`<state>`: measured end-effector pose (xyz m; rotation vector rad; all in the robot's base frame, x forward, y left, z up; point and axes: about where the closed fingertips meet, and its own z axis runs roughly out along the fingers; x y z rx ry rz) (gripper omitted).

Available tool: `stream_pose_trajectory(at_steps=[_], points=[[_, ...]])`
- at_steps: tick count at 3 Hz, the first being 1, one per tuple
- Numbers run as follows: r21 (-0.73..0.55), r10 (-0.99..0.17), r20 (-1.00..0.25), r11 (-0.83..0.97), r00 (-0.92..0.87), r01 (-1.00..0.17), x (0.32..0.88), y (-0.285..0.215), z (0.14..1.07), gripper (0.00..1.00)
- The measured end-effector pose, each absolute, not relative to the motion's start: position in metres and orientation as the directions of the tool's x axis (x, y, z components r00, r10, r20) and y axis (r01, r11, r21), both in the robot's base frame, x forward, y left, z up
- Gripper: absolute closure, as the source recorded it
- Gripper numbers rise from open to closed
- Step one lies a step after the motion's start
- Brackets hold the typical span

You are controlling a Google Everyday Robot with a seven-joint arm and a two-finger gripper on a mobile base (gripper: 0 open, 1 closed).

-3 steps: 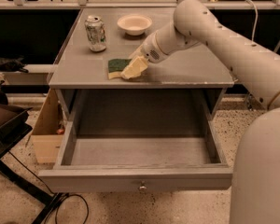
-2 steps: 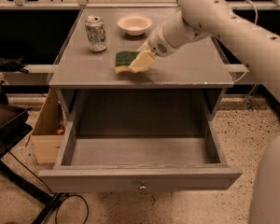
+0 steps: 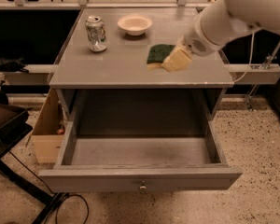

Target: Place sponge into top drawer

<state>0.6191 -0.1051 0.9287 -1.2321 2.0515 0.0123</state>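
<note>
Grey table [image 3: 121, 71] on speckled floor [image 3: 256, 143], cardboard box [image 3: 45, 136] beside

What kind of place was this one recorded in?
Probably a lab or workshop: speckled hard floor, loose black cables, brown cardboard box. The gripper is at the dark green sponge, above the grey tabletop.
</note>
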Motion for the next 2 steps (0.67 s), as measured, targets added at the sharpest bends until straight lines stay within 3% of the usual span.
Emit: stream_pose_trajectory(at_steps=[1, 2], points=[[-0.312, -0.769, -0.528, 0.571, -0.362, -0.759, 0.548, -0.142, 0.896, 1.0], [-0.204, -0.744, -0.517, 0.588, -0.423, -0.783, 0.499, -0.163, 0.831, 1.0]])
